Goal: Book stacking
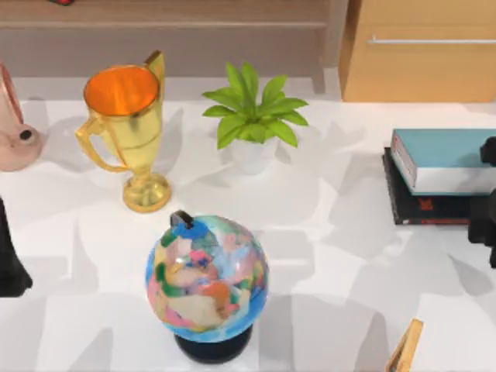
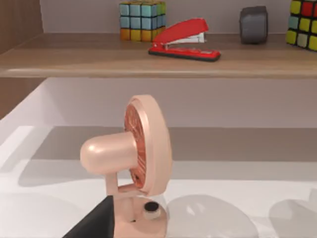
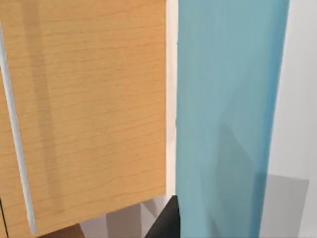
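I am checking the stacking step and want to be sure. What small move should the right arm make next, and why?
Probably a short lift straight up and away. The teal book already lies on the black book at the table's right side, and the right gripper sits at the stack's right end. Whether its fingers hold the book I cannot tell, so release first if needed. The left arm is parked at the left edge.

Glossy gold metal on the trophy (image 1: 128, 128); beside it, matt white tabletop (image 1: 341, 232); smooth teal cover, white paper edges on the book (image 1: 442, 159); grained wood on the cabinet (image 1: 418, 50).
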